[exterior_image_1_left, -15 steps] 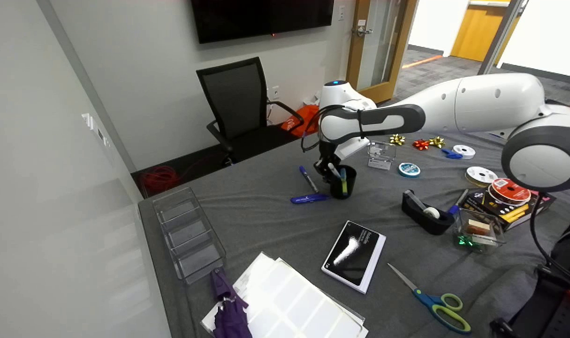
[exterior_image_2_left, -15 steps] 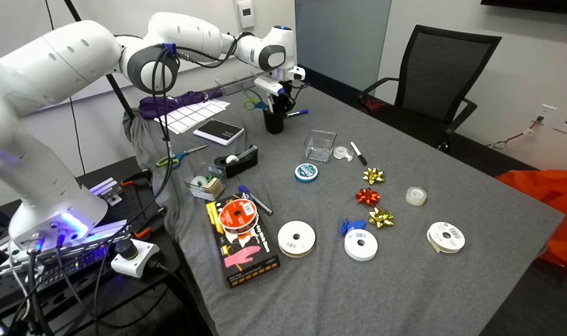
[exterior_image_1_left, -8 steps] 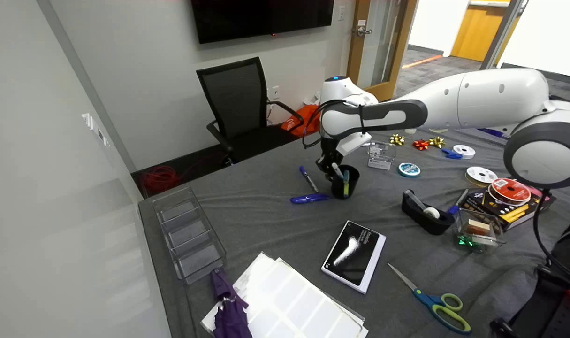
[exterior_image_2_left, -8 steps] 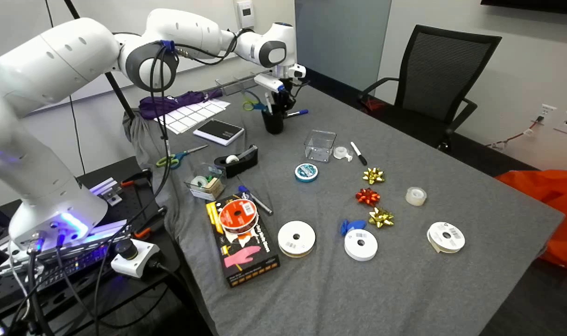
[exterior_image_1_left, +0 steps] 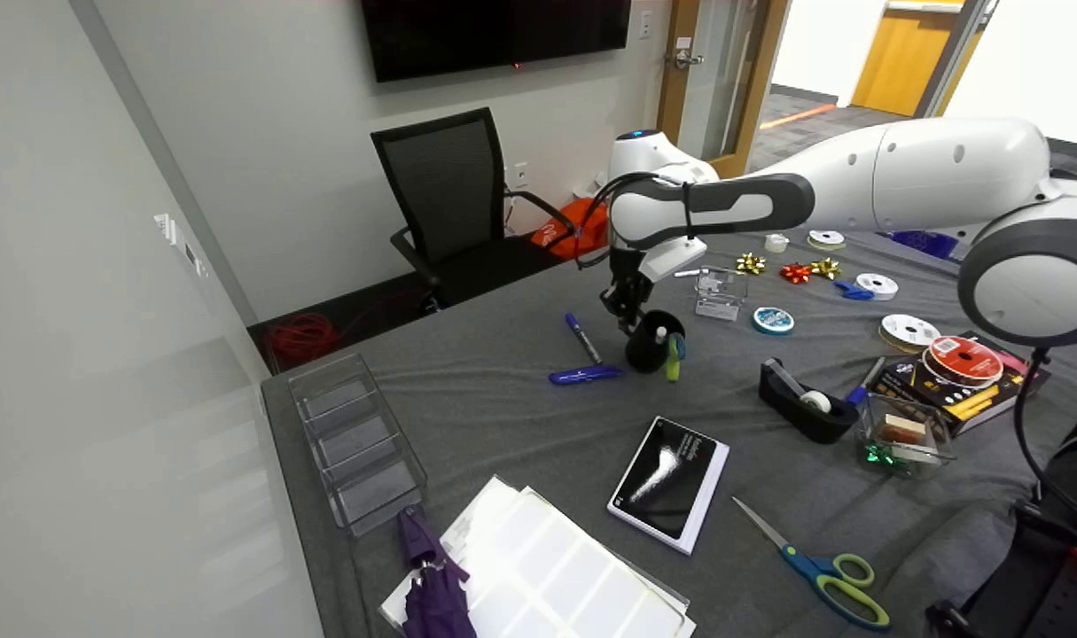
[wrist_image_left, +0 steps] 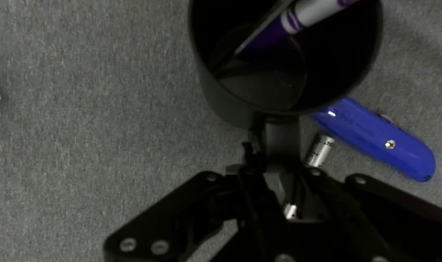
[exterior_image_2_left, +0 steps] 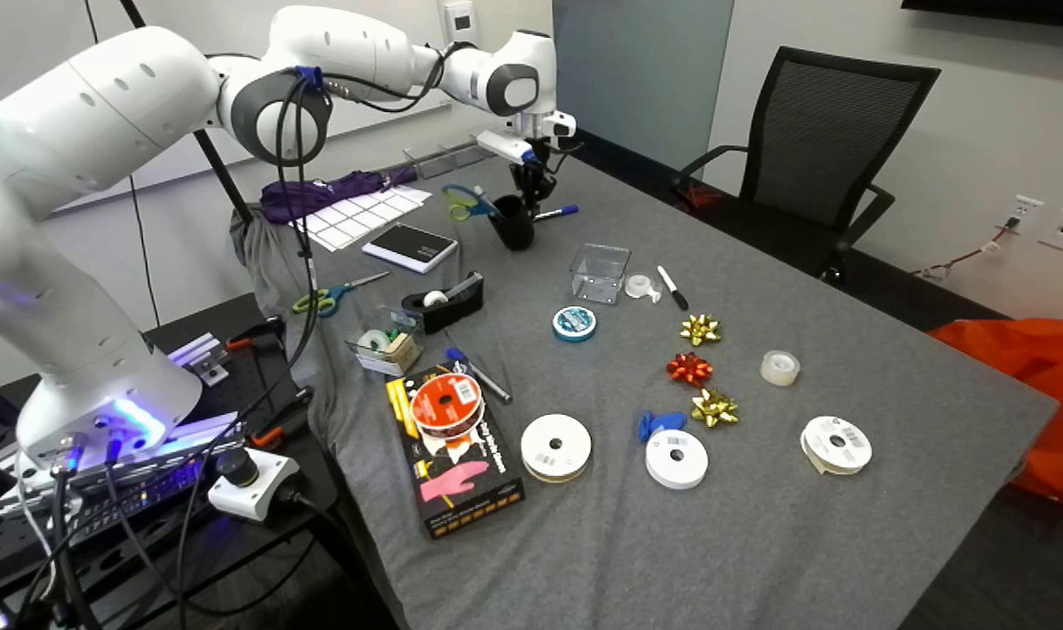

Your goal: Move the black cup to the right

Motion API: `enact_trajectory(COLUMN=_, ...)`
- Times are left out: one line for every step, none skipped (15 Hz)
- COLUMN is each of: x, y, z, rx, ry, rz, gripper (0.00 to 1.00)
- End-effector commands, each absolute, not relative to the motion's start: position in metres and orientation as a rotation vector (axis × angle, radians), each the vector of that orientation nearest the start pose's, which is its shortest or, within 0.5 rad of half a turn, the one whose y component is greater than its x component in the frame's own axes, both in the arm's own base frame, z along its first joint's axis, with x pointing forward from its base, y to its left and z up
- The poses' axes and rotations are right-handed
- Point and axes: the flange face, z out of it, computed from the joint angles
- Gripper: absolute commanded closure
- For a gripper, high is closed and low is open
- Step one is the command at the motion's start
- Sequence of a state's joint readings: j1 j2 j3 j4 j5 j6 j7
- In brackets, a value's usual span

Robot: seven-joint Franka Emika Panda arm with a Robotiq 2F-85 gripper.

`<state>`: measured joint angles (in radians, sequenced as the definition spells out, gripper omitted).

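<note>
The black cup [exterior_image_1_left: 644, 356] stands tilted on the grey tablecloth, its mouth leaning away from the gripper; it also shows tilted in an exterior view [exterior_image_2_left: 514, 227]. Scissors with green and blue handles [exterior_image_2_left: 466, 205] and a white and purple marker [wrist_image_left: 315, 14] lean out over its rim. In the wrist view the cup [wrist_image_left: 224, 100] has its handle toward my gripper [wrist_image_left: 275, 160]. The jaws are shut on this handle; the fingertips are dark and partly blurred. Whether the cup's base still touches the table is hard to tell.
A blue knife [wrist_image_left: 377, 140] and a blue-capped marker [exterior_image_1_left: 584, 338] lie close beside the cup. A clear box [exterior_image_1_left: 721, 292], a tape dispenser [exterior_image_1_left: 808, 403], a black notebook [exterior_image_1_left: 668, 483] and a teal tin [exterior_image_1_left: 773, 320] are around it on the table.
The arm and gripper have risen a little. The cup has gone from nearly upright to tilted, and the scissors and marker have swung over with it, away from the gripper.
</note>
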<state>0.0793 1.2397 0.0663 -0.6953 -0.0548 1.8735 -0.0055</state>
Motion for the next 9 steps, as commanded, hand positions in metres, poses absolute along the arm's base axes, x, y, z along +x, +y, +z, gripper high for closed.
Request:
enact_trajectory(x=0.788, y=0.076, z=0.178, rx=-3.164, ry=-0.162, rz=0.128, gripper=0.95)
enact_trajectory(x=0.787, y=0.073, z=0.170, rx=-3.180, ry=-0.136, rz=0.136, gripper=0.95)
enact_trajectory(x=0.787, y=0.071, z=0.166, rx=-3.189, ry=-0.119, rz=0.143, gripper=0.95)
enact_trajectory(x=0.785, y=0.068, z=0.158, rx=-3.204, ry=-0.098, rz=0.156, gripper=0.95)
enact_trajectory(x=0.784, y=0.065, z=0.151, rx=-3.213, ry=-0.084, rz=0.163, gripper=0.95)
enact_trajectory(x=0.783, y=0.064, z=0.143, rx=-3.223, ry=-0.070, rz=0.170, gripper=0.95)
enact_trajectory(x=0.782, y=0.062, z=0.137, rx=-3.230, ry=-0.057, rz=0.180, gripper=0.95)
enact_trajectory(x=0.782, y=0.062, z=0.135, rx=-3.233, ry=-0.045, rz=0.183, gripper=0.95)
enact_trajectory(x=0.782, y=0.062, z=0.135, rx=-3.234, ry=-0.036, rz=0.183, gripper=0.95)
